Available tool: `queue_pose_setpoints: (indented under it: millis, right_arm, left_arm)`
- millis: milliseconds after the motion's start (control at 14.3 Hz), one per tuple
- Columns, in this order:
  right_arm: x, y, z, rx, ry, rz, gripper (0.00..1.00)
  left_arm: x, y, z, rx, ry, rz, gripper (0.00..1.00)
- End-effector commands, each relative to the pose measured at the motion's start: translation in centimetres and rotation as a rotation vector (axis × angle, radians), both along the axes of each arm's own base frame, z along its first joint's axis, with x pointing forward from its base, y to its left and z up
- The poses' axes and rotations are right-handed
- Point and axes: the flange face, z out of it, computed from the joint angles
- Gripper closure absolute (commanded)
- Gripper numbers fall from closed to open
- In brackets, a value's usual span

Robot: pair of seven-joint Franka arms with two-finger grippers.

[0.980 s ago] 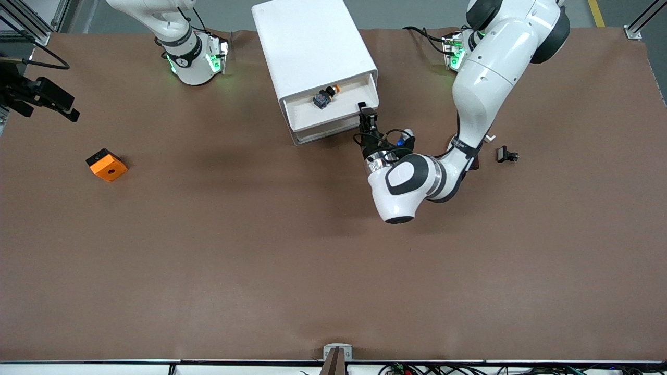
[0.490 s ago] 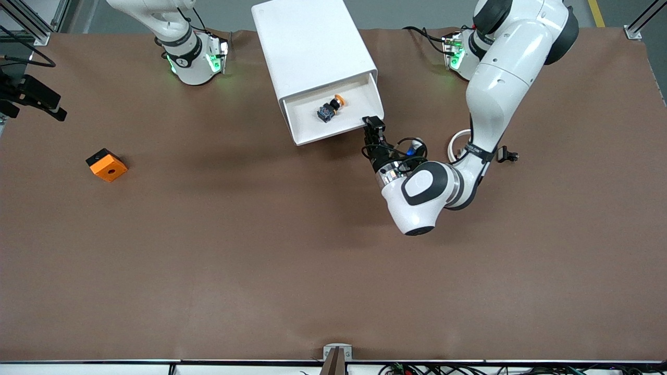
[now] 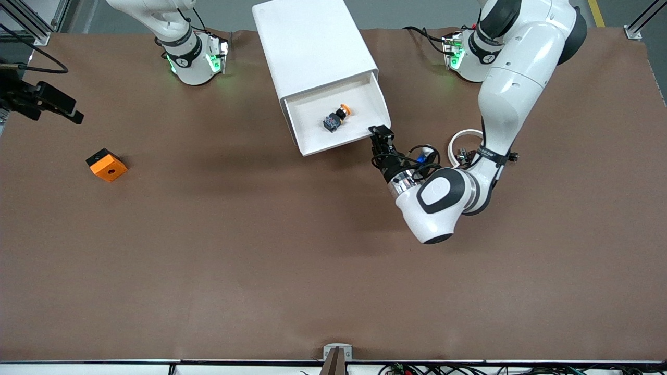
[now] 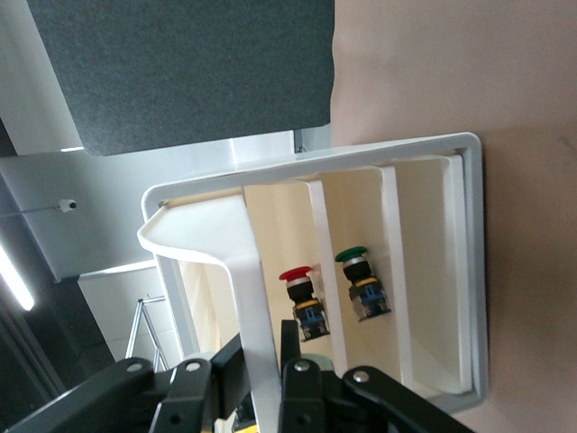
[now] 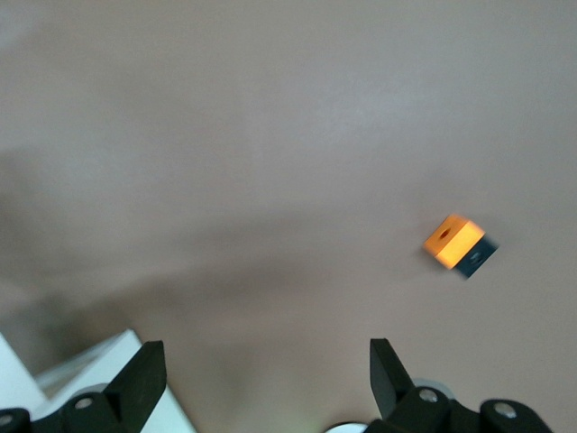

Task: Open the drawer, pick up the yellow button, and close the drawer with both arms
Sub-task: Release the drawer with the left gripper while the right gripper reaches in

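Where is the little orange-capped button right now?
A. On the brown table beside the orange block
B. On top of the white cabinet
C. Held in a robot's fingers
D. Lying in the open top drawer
D: the button lies loose in the pulled-out drawer, with the left gripper clamped on the drawer's front edge.

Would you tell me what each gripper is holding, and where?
The left gripper clamps the drawer by its front lip; the right gripper holds nothing.
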Motion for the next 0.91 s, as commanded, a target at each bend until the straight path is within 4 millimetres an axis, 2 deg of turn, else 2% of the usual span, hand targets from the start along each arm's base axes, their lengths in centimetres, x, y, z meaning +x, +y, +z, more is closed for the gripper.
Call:
queue_pose_setpoints:
  millis: [0,140,210,280,350,420,560,770,840]
  right_arm:
    - [-0.2,4.5,-0.4,0.002,0.032,-0.103,0.00]
    - [-0.3,7.5,-0.8,-0.003,0.041,-0.111,0.00]
    - [-0.3,9.2,-1.1,-0.006,0.047,-0.163,0.00]
    - [-0.4,11.3,-1.1,-0.007,0.040,-0.226,0.00]
    - [-0.4,13.1,-1.4,-0.010,0.044,-0.276,0.00]
    - [-0.5,15.2,-1.8,-0.013,0.047,-0.298,0.00]
    - [-0.9,18.7,-2.5,-0.016,0.047,-0.325,0.00]
    - [-1.5,25.8,-4.6,-0.011,0.040,-0.434,0.00]
    - [-1.8,28.0,-5.4,-0.010,0.039,-0.466,0.00]
  left_arm:
    - [1.0,-0.2,0.6,-0.032,-0.032,0.033,0.86]
    - [1.0,-0.3,0.6,-0.034,-0.036,0.036,0.83]
    - [1.0,-0.3,0.6,-0.036,-0.038,0.035,0.76]
    - [1.0,-0.3,0.6,-0.042,-0.040,0.034,0.54]
    - [1.0,-0.3,0.6,-0.042,-0.040,0.034,0.23]
    - [1.1,-0.2,0.7,-0.042,-0.042,0.035,0.00]
    - [1.1,-0.4,1.5,-0.054,-0.055,0.031,0.00]
    - [1.6,0.4,1.7,-0.094,-0.075,0.038,0.00]
    - [2.0,0.9,2.5,-0.144,-0.116,0.030,0.00]
